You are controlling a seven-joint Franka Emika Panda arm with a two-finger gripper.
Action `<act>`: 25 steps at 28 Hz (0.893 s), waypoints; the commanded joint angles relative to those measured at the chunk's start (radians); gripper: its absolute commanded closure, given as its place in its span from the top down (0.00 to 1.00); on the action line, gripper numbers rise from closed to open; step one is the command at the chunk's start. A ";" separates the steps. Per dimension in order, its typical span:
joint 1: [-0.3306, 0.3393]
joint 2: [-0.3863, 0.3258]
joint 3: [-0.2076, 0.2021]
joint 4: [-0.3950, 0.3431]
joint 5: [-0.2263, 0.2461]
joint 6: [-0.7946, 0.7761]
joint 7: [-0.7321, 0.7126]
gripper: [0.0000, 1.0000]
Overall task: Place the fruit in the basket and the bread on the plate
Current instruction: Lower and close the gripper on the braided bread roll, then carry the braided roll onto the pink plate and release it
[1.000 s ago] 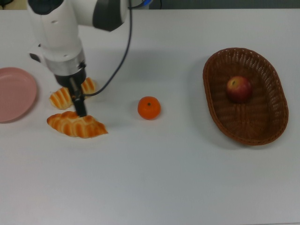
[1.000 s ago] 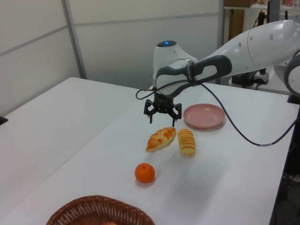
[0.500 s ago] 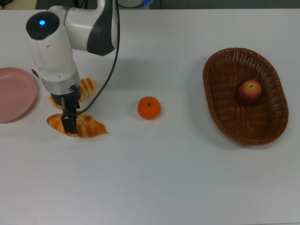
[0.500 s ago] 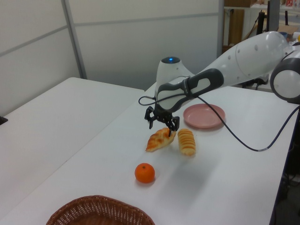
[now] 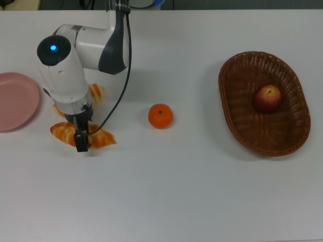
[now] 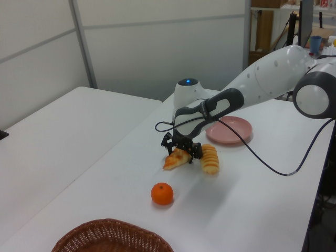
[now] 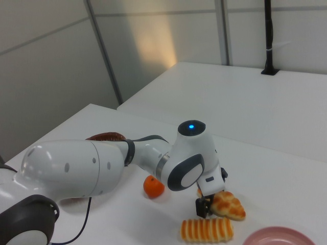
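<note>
Bread is being grasped right now: the gripper is coming down from its hover onto the croissant loaf, its fingers spread and straddling the loaf at table level, not yet pinching it. Half a second ago it was still hovering above the loaf; now it is sitting low around the middle, so by my reckoning closing and lifting are coming next. The striped roll is lying just beside the loaf, partly hidden under the arm in the top view. The pink plate is waiting near both, at the top view's left edge. The apple is resting inside the basket, settled after rolling a second ago, while the mandarin is sitting on the table between bread and basket. The white table is carrying everything; pale wall panels are standing behind it.
</note>
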 commanded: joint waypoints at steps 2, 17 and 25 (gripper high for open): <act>0.003 0.021 -0.001 0.024 -0.006 0.016 0.001 0.48; -0.032 -0.058 0.002 0.073 0.015 -0.007 -0.040 0.00; -0.118 -0.080 0.002 0.094 0.058 -0.029 -0.117 0.00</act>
